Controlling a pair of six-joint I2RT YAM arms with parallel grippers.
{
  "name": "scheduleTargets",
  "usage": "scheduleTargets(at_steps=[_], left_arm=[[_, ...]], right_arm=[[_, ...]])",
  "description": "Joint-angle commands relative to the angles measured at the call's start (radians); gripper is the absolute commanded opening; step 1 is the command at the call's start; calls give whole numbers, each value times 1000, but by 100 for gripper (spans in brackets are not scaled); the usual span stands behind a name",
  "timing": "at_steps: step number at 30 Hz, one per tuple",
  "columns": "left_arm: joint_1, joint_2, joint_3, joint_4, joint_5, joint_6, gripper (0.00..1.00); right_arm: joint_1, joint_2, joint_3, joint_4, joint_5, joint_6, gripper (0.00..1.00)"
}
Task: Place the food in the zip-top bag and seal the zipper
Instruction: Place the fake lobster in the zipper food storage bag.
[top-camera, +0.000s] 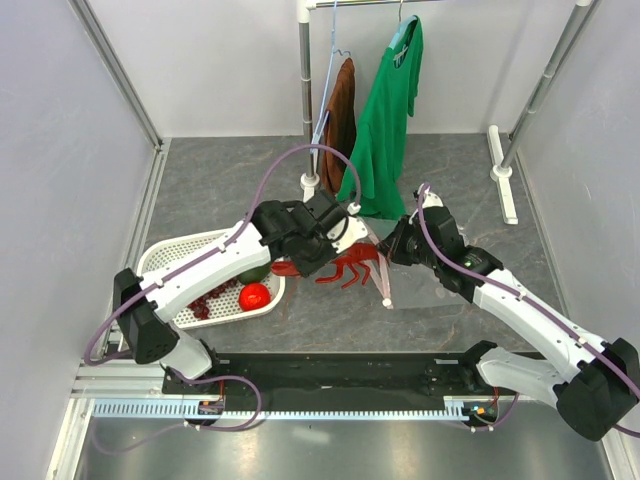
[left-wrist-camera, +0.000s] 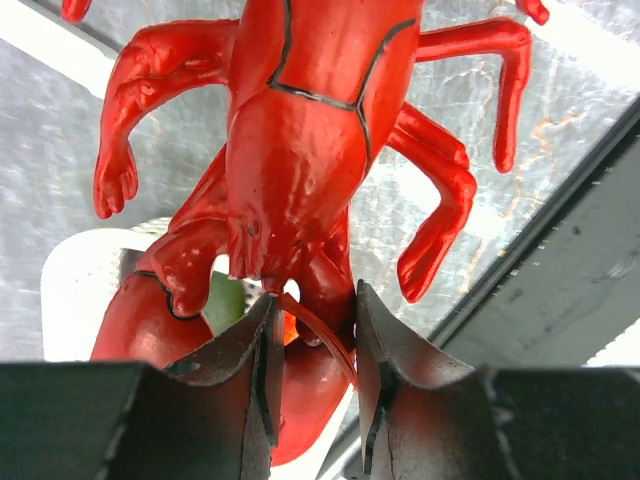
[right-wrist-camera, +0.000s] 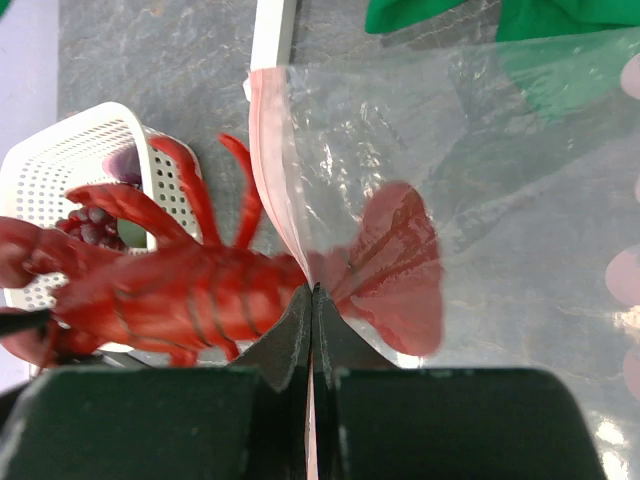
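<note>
I am working over a grey, marbled tabletop boxed in by pale panels on the left, right and far sides. At the far edge stands a white clothes rail with a green shirt and a brown garment hanging from it. A white perforated basket sits at the left, near my left arm. It holds the tomato, the grapes and a dark green piece.

The lobster is at mid-table, between the basket and the bag. Its long axis runs roughly left to right across the tabletop. The head and big pincers point left toward the basket, and the tail points right at the bag's mouth. Its legs splay toward the near edge.

My left claw is pinching the lobster at its head end. One finger sits on each side of one front limb, and a thin feeler lies between them.

My right claw is pressed tight together on the pink strip along the bag's mouth edge. From there the strip runs away from the claw. In the right wrist view the tail fan sits past the strip and shows through the clear film. The striped body and legs are on the basket side of the strip. I cannot tell whether the tail is inside the bag or only behind it.
</note>
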Motion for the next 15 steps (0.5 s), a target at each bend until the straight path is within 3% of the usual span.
scheduleTargets(at_steps=[1, 9, 15], left_arm=[[-53, 34, 54, 73, -60, -23, 2], [-53, 95, 128, 5, 60, -60, 2], [24, 54, 143, -7, 250, -52, 2]], right_arm=[[4, -3, 2, 64, -25, 34, 0], [10, -28, -7, 76, -62, 10, 0], [28, -81, -38, 58, -47, -104, 0]])
